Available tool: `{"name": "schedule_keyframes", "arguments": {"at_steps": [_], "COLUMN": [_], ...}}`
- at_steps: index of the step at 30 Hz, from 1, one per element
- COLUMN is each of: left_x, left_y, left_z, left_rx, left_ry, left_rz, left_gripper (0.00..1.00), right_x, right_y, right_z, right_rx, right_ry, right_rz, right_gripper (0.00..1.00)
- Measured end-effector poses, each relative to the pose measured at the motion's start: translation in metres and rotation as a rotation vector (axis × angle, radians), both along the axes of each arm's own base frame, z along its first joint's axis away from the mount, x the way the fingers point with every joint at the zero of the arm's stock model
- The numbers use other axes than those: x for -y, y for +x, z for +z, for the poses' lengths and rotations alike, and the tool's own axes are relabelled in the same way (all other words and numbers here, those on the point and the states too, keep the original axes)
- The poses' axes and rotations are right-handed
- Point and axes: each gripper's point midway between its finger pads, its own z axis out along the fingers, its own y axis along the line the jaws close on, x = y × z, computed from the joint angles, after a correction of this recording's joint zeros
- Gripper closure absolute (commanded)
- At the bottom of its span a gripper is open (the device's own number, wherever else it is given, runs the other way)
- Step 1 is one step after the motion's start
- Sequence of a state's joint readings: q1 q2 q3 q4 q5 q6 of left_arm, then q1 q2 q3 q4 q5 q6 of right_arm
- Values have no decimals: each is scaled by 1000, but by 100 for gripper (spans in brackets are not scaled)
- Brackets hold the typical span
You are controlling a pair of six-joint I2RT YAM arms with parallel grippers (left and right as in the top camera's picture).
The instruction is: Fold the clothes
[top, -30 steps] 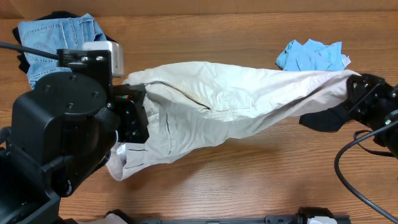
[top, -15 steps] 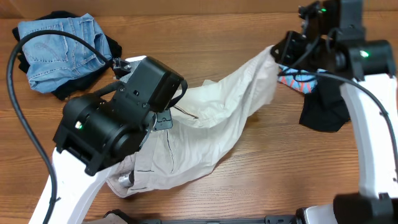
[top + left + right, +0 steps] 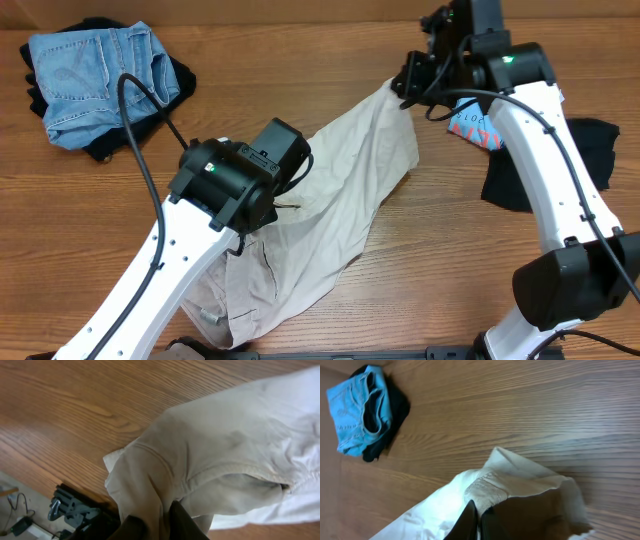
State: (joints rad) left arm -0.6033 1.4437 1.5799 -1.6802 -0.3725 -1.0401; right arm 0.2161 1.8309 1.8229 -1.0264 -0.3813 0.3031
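Note:
The cream-beige trousers (image 3: 340, 190) hang stretched between my two grippers above the table, their lower part trailing down to the front (image 3: 250, 300). My left gripper (image 3: 262, 212) is slightly open at a fold of the trousers (image 3: 200, 460), with cloth between its fingers (image 3: 157, 527). My right gripper (image 3: 405, 85) is shut on a stitched edge of the trousers (image 3: 490, 491), fingers (image 3: 479, 520) tight together. Blue denim (image 3: 90, 65) lies on black pieces at the back left. A light-blue printed tee (image 3: 470, 120) and a black piece (image 3: 520, 180) lie at the right.
The denim pile also shows in the right wrist view (image 3: 360, 407). The table's front edge with dark hardware shows in the left wrist view (image 3: 70, 507). My right arm (image 3: 550, 170) spans the right side; my left arm (image 3: 150, 290) crosses the front left.
Both grippers have carried the trousers: the right one moved left and toward the back, the left one moved down. The cloth now hangs in a narrower, steeper span.

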Motion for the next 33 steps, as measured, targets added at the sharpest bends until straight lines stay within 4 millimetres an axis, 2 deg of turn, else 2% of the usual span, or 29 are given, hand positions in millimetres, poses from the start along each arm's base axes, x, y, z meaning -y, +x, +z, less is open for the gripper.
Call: {"name": "schedule_keyframes", "arguments": {"at_steps": [1,2,3,4,5,6,7,9,10,12,15,16,19,20,21,22,23,24,25,28,29,33], "left_x": [-4,-9,-14,-20,-26,-30,-32,-33,-34,-35,-34,-33,-22,-16,-9,-3,4,8,14,22,24,37], "left_y": [0,1,2,3,4,4,4,5,5,6,6,5,-1,-4,-8,-10,-14,-20,-22,-25,-26,-28], "left_z": [-3,-5,-6,-6,-6,-6,-5,-5,-4,-4,-4,-5,-10,-14,-22,-30,-43,-57,-72,-106,-115,-149], "left_rx": [-3,-3,-3,0,-2,-3,0,6,8,8,5,-1,-56,-74,-96,-114,-138,-176,-195,-221,-228,-230], "left_ry": [13,20,24,26,31,36,39,48,52,56,55,51,-8,-24,-39,-47,-60,-68,-90,-131,-140,-224], "left_rz": [21,46,69,102,122,138,146,152,151,145,139,133,94,74,51,28,10,-4,-11,-15,-15,-20], "left_gripper": [82,78,60,41,38,32,27,25,13,14,13,13,13,17,25,43,76,91,96,96,96,96], "right_x": [-8,-15,-22,-27,-30,-32,-32,-32,-31,-28,-12,-4,17,19,18,15,12,8,6,4,4,-4], "right_y": [0,0,0,0,0,0,1,1,1,3,8,6,-1,-10,-18,-22,-24,-25,-25,-25,-27,-41], "right_z": [-2,-5,-11,-15,-18,-17,-17,-17,-17,-17,-18,-20,-27,-32,-35,-36,-37,-37,-39,-59,-75,-112], "right_rx": [2,-2,-13,-18,-20,-17,-13,-14,-13,-14,-23,-42,-108,-142,-164,-163,-160,-150,-142,-145,-158,-196], "right_ry": [4,2,0,-2,-3,-3,-3,-3,-2,-2,-4,-8,-27,-43,-59,-71,-84,-96,-99,-110,-115,-130], "right_rz": [13,25,35,47,51,53,56,53,51,43,8,-7,-42,-31,-7,22,44,66,76,91,96,128], "right_gripper": [74,73,67,47,27,22,21,17,10,2,0,3,69,79,85,92,96,96,96,96,96,96]}}
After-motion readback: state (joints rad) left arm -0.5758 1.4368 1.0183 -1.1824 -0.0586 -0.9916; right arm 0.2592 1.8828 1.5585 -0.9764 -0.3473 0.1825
